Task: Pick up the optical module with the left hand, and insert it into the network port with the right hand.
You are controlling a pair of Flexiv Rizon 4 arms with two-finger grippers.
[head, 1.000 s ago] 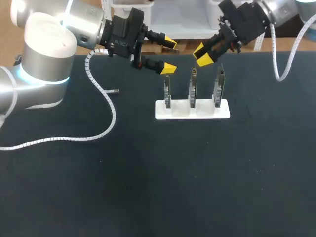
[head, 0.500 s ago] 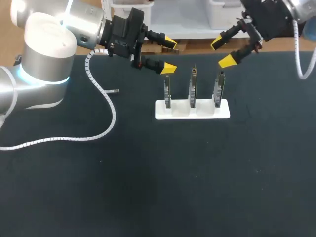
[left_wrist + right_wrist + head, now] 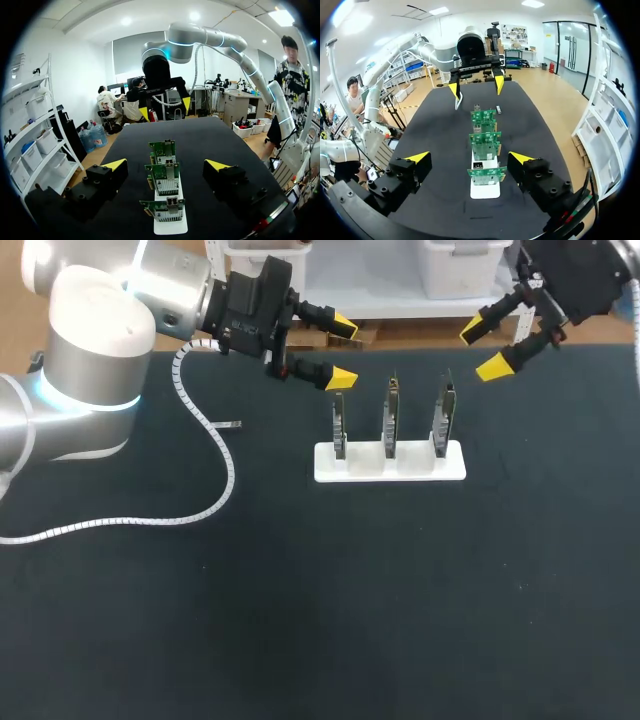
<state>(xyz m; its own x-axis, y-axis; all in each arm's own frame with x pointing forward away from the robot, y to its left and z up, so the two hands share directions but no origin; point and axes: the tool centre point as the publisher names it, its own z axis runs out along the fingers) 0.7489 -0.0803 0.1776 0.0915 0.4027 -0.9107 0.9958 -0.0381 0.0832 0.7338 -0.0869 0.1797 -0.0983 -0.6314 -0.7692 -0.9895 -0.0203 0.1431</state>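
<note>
A white stand (image 3: 390,464) holds three upright green network boards (image 3: 391,420) in a row. A small silvery piece that looks like the optical module (image 3: 228,424) lies on the black table left of the stand, also seen beyond the boards (image 3: 498,109). My left gripper (image 3: 340,351) hangs open just above and left of the left board, holding nothing; its own view shows the boards (image 3: 166,178) ahead between its fingers. My right gripper (image 3: 482,350) is open and empty, up and to the right of the right board, with the nearest board (image 3: 486,175) ahead of it.
A white coiled cable (image 3: 215,480) from my left arm trails over the table's left side. The black table (image 3: 380,600) stretches wide in front of the stand. Each wrist view shows my other arm's gripper beyond the boards (image 3: 165,107) (image 3: 476,86).
My right gripper has opened its fingers and drawn back up and to the right, away from the middle board. The left arm and the boards have not moved.
</note>
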